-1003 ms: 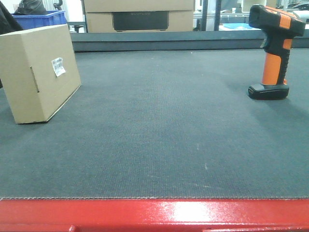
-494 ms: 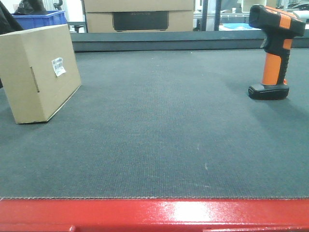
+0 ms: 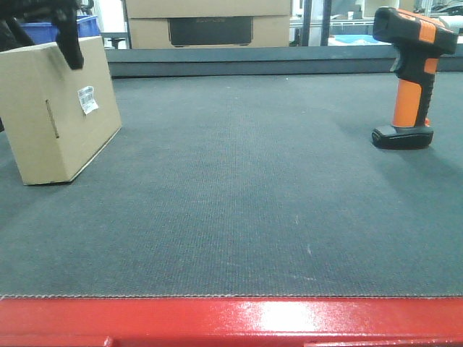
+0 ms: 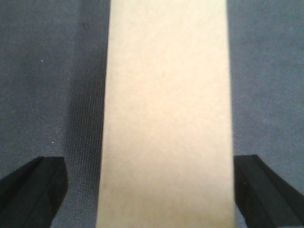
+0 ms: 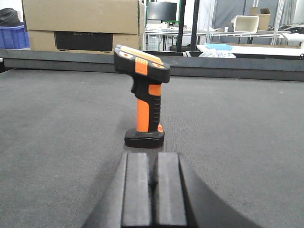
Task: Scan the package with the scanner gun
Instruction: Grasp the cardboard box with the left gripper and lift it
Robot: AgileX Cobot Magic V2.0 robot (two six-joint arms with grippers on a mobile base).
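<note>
A brown cardboard box [image 3: 58, 108] is sitting at the far left of the dark grey, carpet-like desk [image 3: 231, 188]. It is turned a little, so one corner is pointing toward the front. A small white sticker with black print [image 3: 87, 100] is showing on its right-hand face.

The left gripper [image 4: 166, 190] is hanging right over the box. Its jaws are spread wide. One black finger [image 4: 31, 190] is out past the left side of the box and the other is out past the right side. In the left wrist view, the plain top of the box is filling the space between them. In the front view, one black finger [image 3: 71, 43] is reaching down over the box's top right corner. I cannot tell if it is touching the cardboard.

An orange and black scanner gun [image 3: 412, 72] is standing upright on its flat black foot at the far right of the desk, well apart from the box.

The right gripper [image 5: 154, 190] is facing the scanner gun, with bare desk between them. Its jaws are pressed together and are holding nothing.

A shiny red strip [image 3: 231, 318] is running along the near edge of the desk. A big cardboard carton [image 3: 208, 22] and a blue plastic bin [image 3: 88, 26] are sitting behind the desk.
</note>
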